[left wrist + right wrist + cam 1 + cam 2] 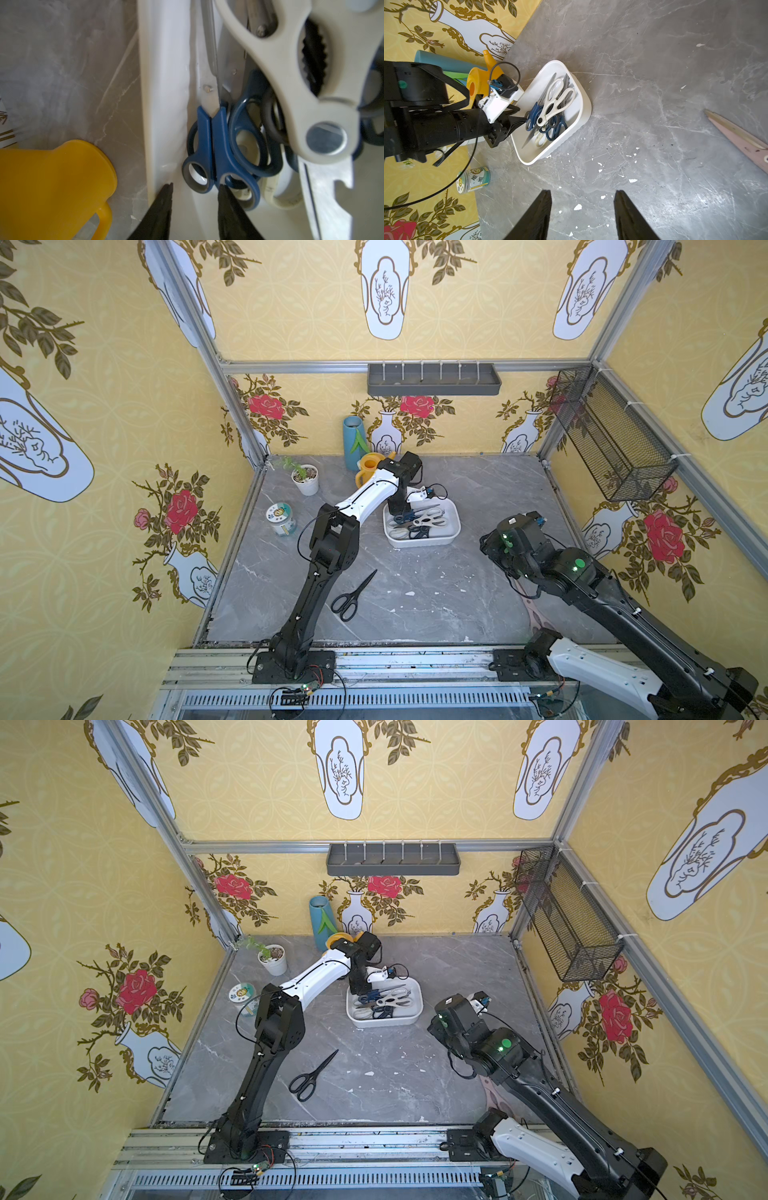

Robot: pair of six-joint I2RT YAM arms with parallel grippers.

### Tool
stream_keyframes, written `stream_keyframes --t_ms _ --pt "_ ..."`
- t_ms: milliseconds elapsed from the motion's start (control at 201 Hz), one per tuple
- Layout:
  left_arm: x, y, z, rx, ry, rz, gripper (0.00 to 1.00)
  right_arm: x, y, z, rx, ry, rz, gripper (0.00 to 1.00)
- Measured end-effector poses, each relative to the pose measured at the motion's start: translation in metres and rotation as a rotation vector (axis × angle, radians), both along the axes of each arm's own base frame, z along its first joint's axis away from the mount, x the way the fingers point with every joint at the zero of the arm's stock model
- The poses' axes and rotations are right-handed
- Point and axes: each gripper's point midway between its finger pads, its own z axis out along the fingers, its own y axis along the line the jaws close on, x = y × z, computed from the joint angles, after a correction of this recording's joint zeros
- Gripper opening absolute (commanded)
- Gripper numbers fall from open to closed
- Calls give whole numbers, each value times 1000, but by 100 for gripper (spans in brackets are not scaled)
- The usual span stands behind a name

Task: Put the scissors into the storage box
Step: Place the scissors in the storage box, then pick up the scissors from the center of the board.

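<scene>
Left wrist view: the left gripper (pixel 195 188) is seen spread over blue scissors (pixel 216 145), seemingly released inside the storage box (pixel 164 104) for stowing.

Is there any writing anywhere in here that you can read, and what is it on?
Small round jar: two large dark characters on its label, too blurred to read for certain; the lid print is too small to make out.
Cream-handled shears: faint marks on a handle loop beneath them, unreadable.
Walls: only painted vases and roses, no words.
Nothing else carries readable text.
</scene>
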Motion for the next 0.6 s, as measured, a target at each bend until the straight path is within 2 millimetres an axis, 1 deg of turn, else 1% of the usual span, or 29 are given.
stream_keyframes --t_ms 85,120,139,154,164,254,289,309,319,334,354,359,374,383,388,393,418,423,433,448,453,458,473,488,498,513,518,528,598 --pt "1 -2 22 -35 -33 20 58 -1 1 -2 -1 7 4 56" --pt "0 -3 33 -50 -48 25 58 -1 1 -2 0 7 6 56" --pt "0 -3 43 -63 -61 31 58 -1 1 -2 -1 7 7 56" --pt "0 -2 46 -68 -65 35 58 -1 1 -2 -1 7 7 56" --pt "0 -2 53 -77 -75 41 58 -1 1 -2 -1 7 7 56" --pt "-6 3 95 -161 -107 94 55 -1 3 -3 0 7 21 56" --pt "-11 10 112 -195 -111 127 54 0 5 -5 -3 9 38 56" --pt "-14 20 123 -216 -113 159 53 0 7 -6 -4 10 46 56" --pt "-15 21 125 -222 -110 165 53 1 8 -7 -6 12 51 56" --pt "-19 30 133 -245 -102 193 52 2 10 -9 -10 15 61 56" --pt "-24 37 136 -256 -88 215 52 3 13 -11 -14 21 78 56" --pt "-27 43 139 -259 -82 230 52 3 14 -11 -14 22 81 56" --pt "-31 54 142 -267 -75 263 52 4 17 -13 -15 27 93 56" --pt "-32 57 142 -268 -70 271 52 5 19 -14 -18 30 103 56" --pt "-35 61 140 -266 -58 286 52 5 20 -15 -18 31 108 56" --pt "-38 67 143 -268 -55 300 52 6 21 -15 -18 32 112 56" --pt "-47 82 144 -275 -33 346 51 9 27 -18 -28 37 138 56" --pt "-51 90 144 -274 -21 365 51 9 29 -19 -31 38 144 56" --pt "-55 96 144 -278 -13 384 50 10 32 -20 -36 41 156 56" --pt "-62 104 142 -284 8 417 50 11 36 -22 -46 45 171 56" --pt "-62 104 142 -284 8 417 50 12 37 -22 -48 46 177 56" --pt "-68 112 140 -281 17 435 50 12 39 -23 -50 47 185 56" --pt "-78 123 137 -280 39 470 50 13 45 -25 -56 52 208 56" --pt "-83 128 135 -278 51 487 50 14 52 -27 -58 55 232 56" --pt "-95 138 131 -272 78 513 50 14 57 -28 -59 57 253 56" --pt "-105 144 128 -268 98 531 50 14 64 -29 -64 60 278 57" --pt "-105 144 128 -268 98 531 50 14 65 -30 -67 61 284 57" --pt "-117 152 124 -259 123 552 50 14 69 -30 -72 60 300 57" --pt "-167 176 106 -244 204 626 49 14 99 -34 -103 46 412 57"
